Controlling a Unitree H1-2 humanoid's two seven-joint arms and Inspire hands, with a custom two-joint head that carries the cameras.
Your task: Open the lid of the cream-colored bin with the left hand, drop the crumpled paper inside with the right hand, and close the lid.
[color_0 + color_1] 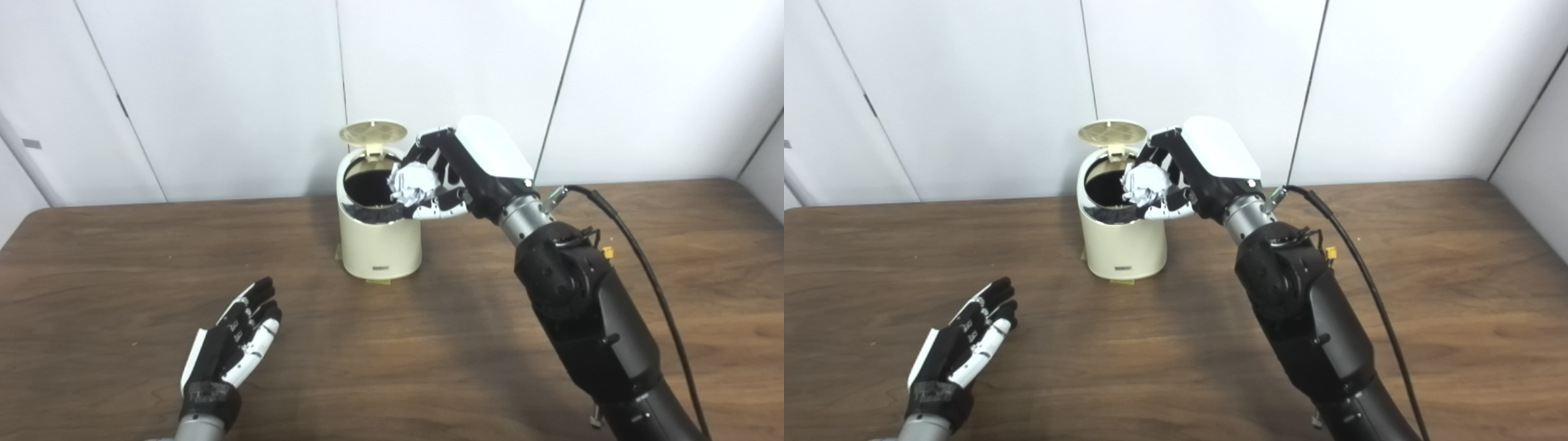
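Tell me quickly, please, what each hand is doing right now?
Left hand: open, holding nothing, low over the table.
Right hand: shut on the crumpled paper, at the open bin.

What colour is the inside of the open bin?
Black: the bin has a dark interior behind its cream wall, clearest in the left eye view.

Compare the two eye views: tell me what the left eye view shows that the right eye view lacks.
Only the left eye view shows the whole of a grey plate on the wall at the left. Only the right eye view shows more of the table's right end. Both show the cream bin with its lid up, the right hand holding the crumpled paper at the bin's mouth, and the left hand open above the table.
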